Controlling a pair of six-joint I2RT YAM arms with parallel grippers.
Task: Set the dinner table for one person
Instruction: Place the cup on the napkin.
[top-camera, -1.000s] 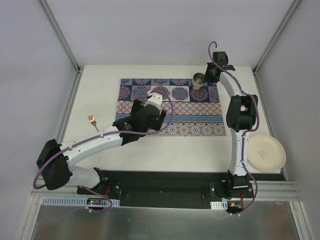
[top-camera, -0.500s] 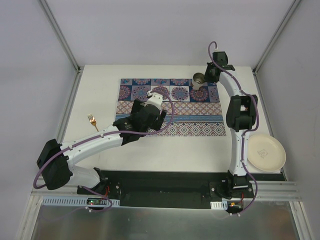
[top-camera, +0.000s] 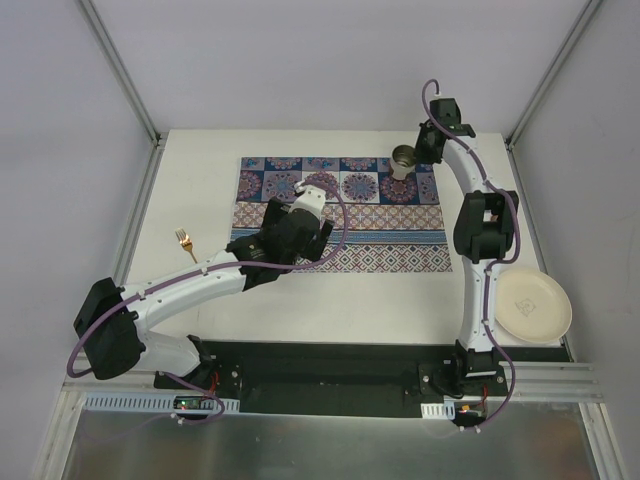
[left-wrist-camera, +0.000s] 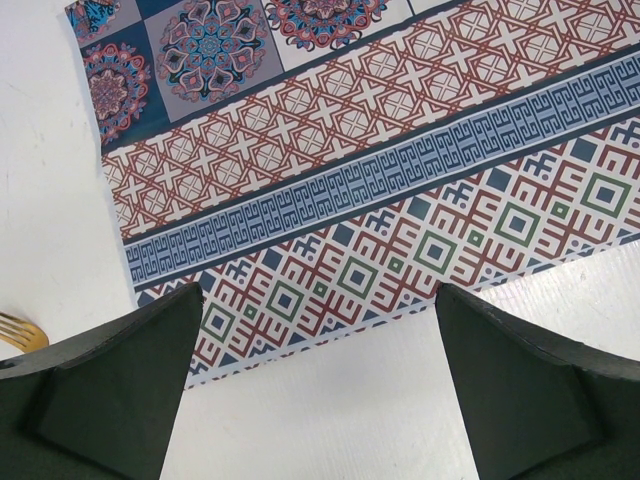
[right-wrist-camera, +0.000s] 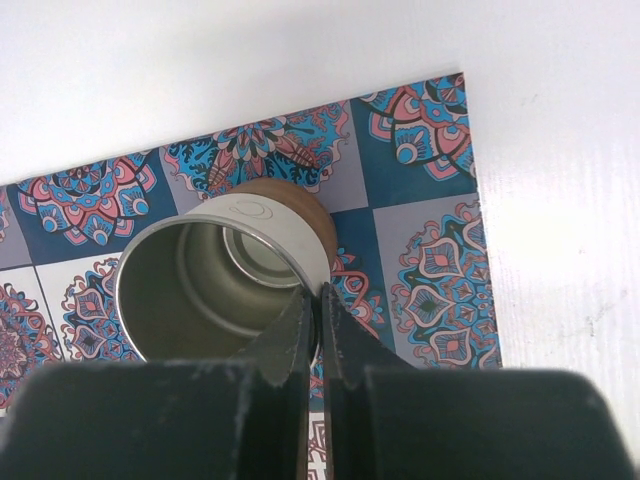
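Seemingly right gripper (right-wrist-camera: 320, 305) pinches cup (right-wrist-camera: 200, 290) rim near placemat (right-wrist-camera: 430, 125) edge.

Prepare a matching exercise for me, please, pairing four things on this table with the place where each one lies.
Things:
1. shiny metal cup
2. small gold fork
3. round cream plate
4. blue-and-red patterned cloth placemat

Places:
A. on the bare white tabletop, left of the placemat
B. near right corner of the tabletop
C. on the placemat's far right corner
D. spread flat mid-table

Pairs: 1-C, 2-A, 3-B, 4-D.
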